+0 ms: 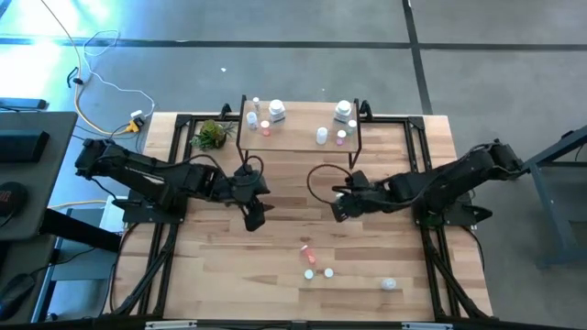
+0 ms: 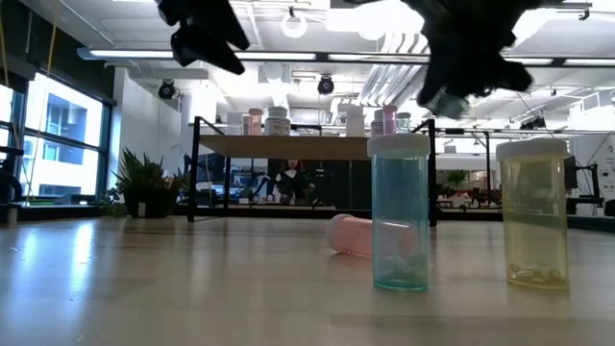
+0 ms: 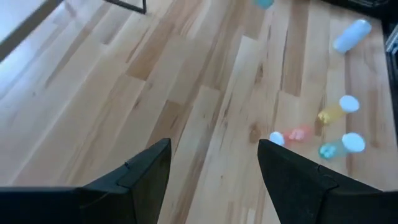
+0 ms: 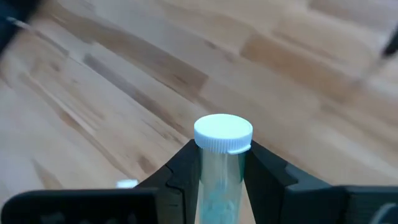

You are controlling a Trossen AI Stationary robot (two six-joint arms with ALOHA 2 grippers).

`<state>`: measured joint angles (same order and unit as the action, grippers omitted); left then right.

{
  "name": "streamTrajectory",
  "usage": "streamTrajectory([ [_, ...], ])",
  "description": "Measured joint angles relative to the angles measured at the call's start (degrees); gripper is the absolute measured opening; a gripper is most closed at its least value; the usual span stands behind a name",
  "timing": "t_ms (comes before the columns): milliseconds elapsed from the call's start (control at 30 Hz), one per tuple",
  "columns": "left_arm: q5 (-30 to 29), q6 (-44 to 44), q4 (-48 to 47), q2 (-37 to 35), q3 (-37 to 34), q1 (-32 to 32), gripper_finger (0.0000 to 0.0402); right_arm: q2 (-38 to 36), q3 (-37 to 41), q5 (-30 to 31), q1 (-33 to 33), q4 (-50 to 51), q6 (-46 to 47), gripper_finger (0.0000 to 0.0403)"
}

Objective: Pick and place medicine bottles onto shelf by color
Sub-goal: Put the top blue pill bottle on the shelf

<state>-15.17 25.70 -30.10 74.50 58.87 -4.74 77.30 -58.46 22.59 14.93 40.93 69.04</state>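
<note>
I have the right end effector (image 4: 221, 171) clamped on a clear green-tinted bottle (image 4: 221, 162) with a white cap; in its wrist view the two fingers press against the bottle's sides just under the cap. From above, this end effector (image 1: 341, 205) hangs over the middle of the surface (image 1: 385, 247), in front of the shelf (image 1: 298, 137) and near its right legs.

My left end effector (image 3: 214, 165) has its fingers spread apart with nothing between them, only bare planks. From above it (image 1: 254, 217) sits over the surface's middle-left, in front of the shelf's left legs.

On the shelf I count several bottles in two groups, white and pink ones toward the left end (image 1: 266, 115) and white, pink and one greenish toward the right (image 1: 341, 124).

Loose ones remain on the near part of the surface: a pink bottle (image 1: 305, 249) on its side, a green-tinted one (image 2: 400, 213) and a yellow-tinted one (image 2: 534, 213) both upright beside each other, and a white jar (image 1: 389, 284) apart to the right.

A small potted plant (image 1: 212, 135) stands beside the shelf's left end.
</note>
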Motion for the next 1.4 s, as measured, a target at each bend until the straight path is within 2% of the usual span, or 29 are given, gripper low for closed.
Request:
streamTrajectory([
  [400,6.08,1.18,13.74,-0.57,-0.04,2.54,0.0229,-0.02,-10.6,-2.08,-5.72,-5.9,-22.42,0.0094],
  [767,5.74,0.84,27.69,-0.57,-0.04,2.52,0.0229,-0.02,-17.54,-9.31,-6.7,-17.66,-41.3,0.0094],
  [967,5.45,-2.26,36.17,-0.55,-0.04,2.52,0.0229,-0.02,-17.76,-13.06,-6.7,-27.13,-46.02,0.0094],
  [1400,5.5,-3.99,44.87,0.62,-0.09,2.52,0.0229,-0.02,-17.76,-13.7,-6.7,-32.71,-47.0,0.0094],
])
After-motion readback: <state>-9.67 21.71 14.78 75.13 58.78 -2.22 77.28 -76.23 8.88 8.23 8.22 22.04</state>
